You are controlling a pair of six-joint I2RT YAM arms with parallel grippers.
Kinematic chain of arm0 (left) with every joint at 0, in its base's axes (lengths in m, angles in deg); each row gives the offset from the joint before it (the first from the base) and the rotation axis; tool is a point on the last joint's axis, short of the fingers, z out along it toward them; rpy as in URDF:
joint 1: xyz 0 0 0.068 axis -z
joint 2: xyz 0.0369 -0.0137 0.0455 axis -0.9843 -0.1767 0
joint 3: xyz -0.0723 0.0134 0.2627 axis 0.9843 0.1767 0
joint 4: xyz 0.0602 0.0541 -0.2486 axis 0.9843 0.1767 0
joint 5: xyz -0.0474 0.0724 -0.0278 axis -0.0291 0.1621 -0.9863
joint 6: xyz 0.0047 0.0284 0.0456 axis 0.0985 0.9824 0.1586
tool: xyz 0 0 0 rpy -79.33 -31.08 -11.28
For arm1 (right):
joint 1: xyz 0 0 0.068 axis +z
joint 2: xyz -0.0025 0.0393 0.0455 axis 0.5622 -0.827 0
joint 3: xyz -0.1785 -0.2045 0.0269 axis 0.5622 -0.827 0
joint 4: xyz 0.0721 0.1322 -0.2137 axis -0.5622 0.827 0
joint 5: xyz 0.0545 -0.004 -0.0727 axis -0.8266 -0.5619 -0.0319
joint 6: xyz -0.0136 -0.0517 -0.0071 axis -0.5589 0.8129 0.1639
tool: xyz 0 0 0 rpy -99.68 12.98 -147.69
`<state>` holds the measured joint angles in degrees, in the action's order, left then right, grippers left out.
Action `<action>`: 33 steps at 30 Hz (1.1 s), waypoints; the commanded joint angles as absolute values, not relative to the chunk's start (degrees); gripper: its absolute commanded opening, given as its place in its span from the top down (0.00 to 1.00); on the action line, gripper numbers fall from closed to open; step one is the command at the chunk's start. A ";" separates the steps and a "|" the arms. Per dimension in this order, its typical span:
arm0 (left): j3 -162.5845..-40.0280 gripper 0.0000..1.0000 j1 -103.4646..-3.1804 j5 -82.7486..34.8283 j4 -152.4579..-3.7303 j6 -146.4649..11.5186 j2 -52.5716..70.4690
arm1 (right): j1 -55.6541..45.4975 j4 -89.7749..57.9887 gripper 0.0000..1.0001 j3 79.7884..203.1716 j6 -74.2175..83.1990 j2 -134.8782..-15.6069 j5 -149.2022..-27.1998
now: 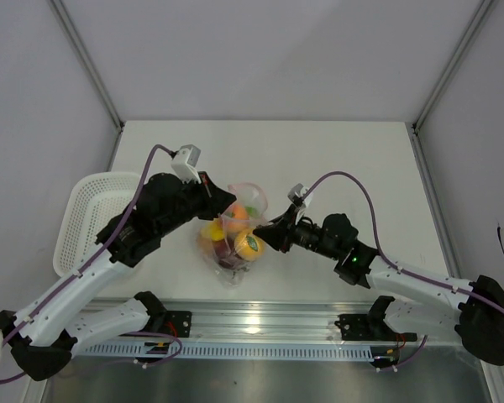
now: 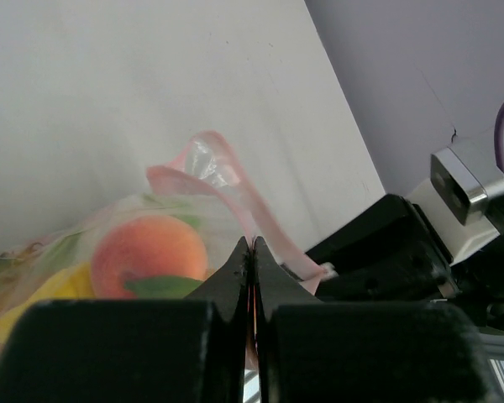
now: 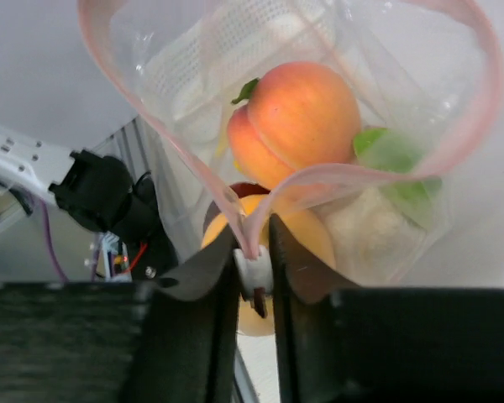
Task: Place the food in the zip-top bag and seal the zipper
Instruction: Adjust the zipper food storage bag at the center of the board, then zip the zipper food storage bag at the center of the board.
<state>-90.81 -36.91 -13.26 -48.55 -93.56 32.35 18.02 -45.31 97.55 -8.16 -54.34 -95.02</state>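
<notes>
Currently zip-top bag (image 1: 227,252) sits mid-table between the arms, food (image 3: 298,122) already inside, mouth gaping; probably held at both ends to tension the zipper (image 2: 265,214) for sealing; left gripper (image 2: 252,248) fully closed, pinching the strip; right gripper (image 3: 254,243) narrowly parted, clamping a white tab (image 3: 254,270) on it.

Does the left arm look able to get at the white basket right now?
Probably not yet: the left gripper is shut on the zipper; the basket beside it is otherwise unobstructed.
</notes>
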 commanded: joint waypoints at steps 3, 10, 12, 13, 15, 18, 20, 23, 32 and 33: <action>-92.33 0.99 -36.49 -12.71 -51.91 -95.00 33.20 | 18.70 -53.22 0.91 97.13 -8.74 -56.03 -87.33; -91.37 0.99 -36.49 -11.48 -52.08 -94.39 34.17 | 18.62 -49.01 1.00 98.10 -5.67 -53.67 -85.04; -90.84 0.99 -36.49 -11.30 -52.08 -93.87 34.96 | 17.57 -46.29 1.00 99.50 -4.78 -52.79 -85.65; -89.97 0.99 -36.49 -11.30 -51.82 -93.69 35.31 | 16.87 -45.59 1.00 99.94 -4.34 -51.91 -87.92; -88.65 1.00 -36.40 -11.39 -52.08 -92.72 37.06 | 13.28 -42.34 1.00 102.31 -3.99 -51.38 -91.53; -86.63 0.99 -36.23 -11.48 -51.65 -91.24 39.96 | 8.53 -36.54 1.00 106.95 -1.71 -51.38 -100.66; -86.09 0.90 -36.14 -11.48 -50.77 -90.26 41.02 | 6.85 -29.46 1.00 110.74 2.05 -53.39 -108.40; -85.91 0.44 -35.79 -8.76 -48.83 -87.54 43.22 | 5.96 -19.68 1.00 118.56 7.94 -57.07 -114.82; -91.52 0.00 -35.79 -20.33 -59.90 -59.88 47.63 | 4.20 -9.99 1.00 128.50 10.16 -62.80 -126.52; -92.15 0.00 -35.79 -23.23 -61.12 -57.93 46.83 | 4.20 -9.11 1.00 129.21 11.03 -63.50 -127.66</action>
